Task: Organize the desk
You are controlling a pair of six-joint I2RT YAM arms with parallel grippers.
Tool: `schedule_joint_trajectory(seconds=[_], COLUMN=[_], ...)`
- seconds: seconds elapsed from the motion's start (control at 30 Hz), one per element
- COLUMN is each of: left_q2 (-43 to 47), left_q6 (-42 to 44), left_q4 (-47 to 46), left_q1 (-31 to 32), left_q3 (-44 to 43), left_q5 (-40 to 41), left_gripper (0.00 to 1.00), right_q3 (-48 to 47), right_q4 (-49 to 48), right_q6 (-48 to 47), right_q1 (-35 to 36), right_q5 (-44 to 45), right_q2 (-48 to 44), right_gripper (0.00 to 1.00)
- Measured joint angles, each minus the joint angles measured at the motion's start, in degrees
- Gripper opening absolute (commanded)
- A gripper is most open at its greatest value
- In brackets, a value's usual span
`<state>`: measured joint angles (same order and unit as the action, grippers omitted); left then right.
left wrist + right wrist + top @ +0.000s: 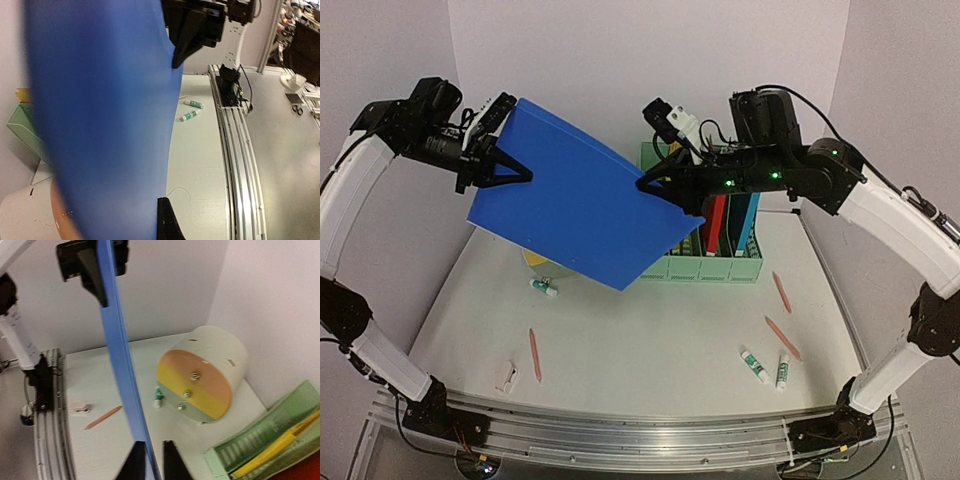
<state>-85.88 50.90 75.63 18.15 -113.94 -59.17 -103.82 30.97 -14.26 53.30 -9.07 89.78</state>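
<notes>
A large blue folder [582,195] hangs in the air over the white desk [650,330], between both grippers. My left gripper [512,172] is shut on its left edge; one black finger [167,222] shows beside the blue sheet [105,120], the other is hidden behind it. My right gripper [658,187] is just opening on its right edge. In the right wrist view the folder [122,365] stands edge-on between my fingertips [135,462]. The desk's silver rail [640,435] runs along the front.
A green file rack [715,268] with red and blue folders stands at the back right. A cylinder container [200,380] lies under the folder, a glue stick [545,287] beside it. Pencils [535,355] [782,338], an eraser [507,376] and two glue sticks [754,365] lie near the front.
</notes>
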Motion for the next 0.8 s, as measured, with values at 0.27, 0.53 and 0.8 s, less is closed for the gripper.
schedule_joint_trajectory(seconds=[0.27,0.53,0.8], left_q2=[5.1,4.7,2.2], left_q6=[-32.2,-62.0,-83.6], left_q4=[-24.5,-44.5,-64.0], left_q1=[-0.2,-1.6,-2.6], left_q3=[7.3,3.8,2.1], left_q5=[4.7,11.4,10.6], left_gripper=[0.0,0.0,0.0], right_q3=[-5.2,-2.4,21.0], right_q4=[-4.6,-11.1,-38.7], right_q6=[9.5,25.9,47.6], right_q1=[-3.5,-5.3,-5.3], right_q5=[21.8,33.1,24.3], right_q2=[0.0,-5.6,-14.0], right_gripper=[0.98,0.98,0.98])
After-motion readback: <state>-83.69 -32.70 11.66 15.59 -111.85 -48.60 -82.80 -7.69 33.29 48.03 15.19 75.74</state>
